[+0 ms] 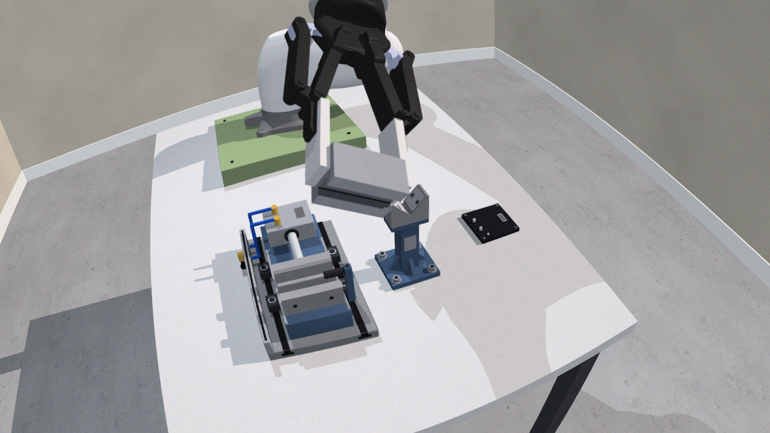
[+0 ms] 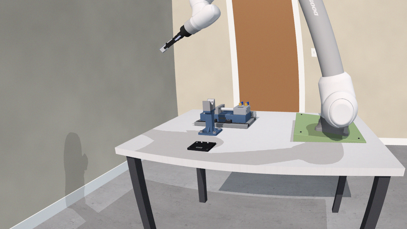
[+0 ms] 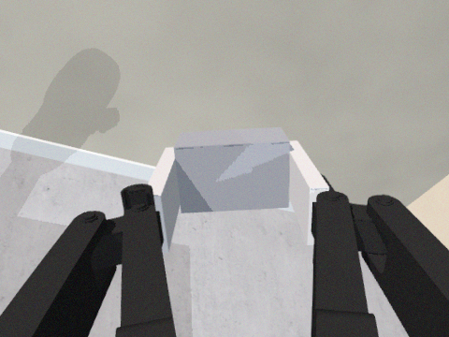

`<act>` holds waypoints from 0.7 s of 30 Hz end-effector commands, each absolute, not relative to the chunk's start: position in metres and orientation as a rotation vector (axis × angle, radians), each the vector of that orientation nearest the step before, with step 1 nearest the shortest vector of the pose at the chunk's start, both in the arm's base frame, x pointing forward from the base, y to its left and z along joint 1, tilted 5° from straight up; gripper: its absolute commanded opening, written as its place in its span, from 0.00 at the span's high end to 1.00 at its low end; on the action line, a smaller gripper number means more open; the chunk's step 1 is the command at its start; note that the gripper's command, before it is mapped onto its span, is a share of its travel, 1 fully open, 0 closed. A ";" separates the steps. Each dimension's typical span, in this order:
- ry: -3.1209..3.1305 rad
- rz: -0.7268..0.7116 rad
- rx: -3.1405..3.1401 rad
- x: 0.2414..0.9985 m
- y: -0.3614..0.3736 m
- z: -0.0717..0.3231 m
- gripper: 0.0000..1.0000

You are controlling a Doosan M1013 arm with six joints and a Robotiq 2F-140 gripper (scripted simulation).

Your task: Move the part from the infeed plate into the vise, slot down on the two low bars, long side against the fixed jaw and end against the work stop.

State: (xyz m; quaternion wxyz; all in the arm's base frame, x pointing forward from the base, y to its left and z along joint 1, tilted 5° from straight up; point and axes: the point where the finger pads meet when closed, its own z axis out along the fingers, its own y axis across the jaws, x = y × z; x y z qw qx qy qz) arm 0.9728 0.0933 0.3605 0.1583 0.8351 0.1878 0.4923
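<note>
My gripper [image 1: 355, 153] is shut on the part [image 1: 358, 180], a grey block, and holds it high above the table, tilted toward the grey wall. A dark slot line runs along the part's lower side in the top view. In the exterior view the gripper [image 2: 165, 47] and the part [image 2: 161, 47] are far above the table's left end. In the wrist view the part [image 3: 234, 178] sits between my fingertips. The vise [image 1: 301, 279] stands open on the table, with its work stop [image 1: 334, 273] pointing in between the jaws. The black infeed plate [image 1: 489, 222] lies bare.
The blue V-block stand [image 1: 407, 237] is between the vise and the infeed plate. The arm's base sits on a green plate [image 1: 285, 142] at the table's back. The air cylinder [image 1: 290, 226] with blue tubes is at the vise's far end.
</note>
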 end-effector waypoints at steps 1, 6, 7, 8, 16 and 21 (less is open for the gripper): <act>0.720 1.427 2.297 0.981 0.105 0.368 1.00; 0.963 1.422 2.166 0.987 0.123 0.373 1.00; 1.023 1.418 2.132 0.987 0.127 0.374 1.00; 1.068 1.414 2.105 0.988 0.131 0.374 1.00; 1.366 1.370 1.910 0.985 0.154 0.370 1.00; 1.567 1.321 1.762 0.979 0.169 0.363 1.00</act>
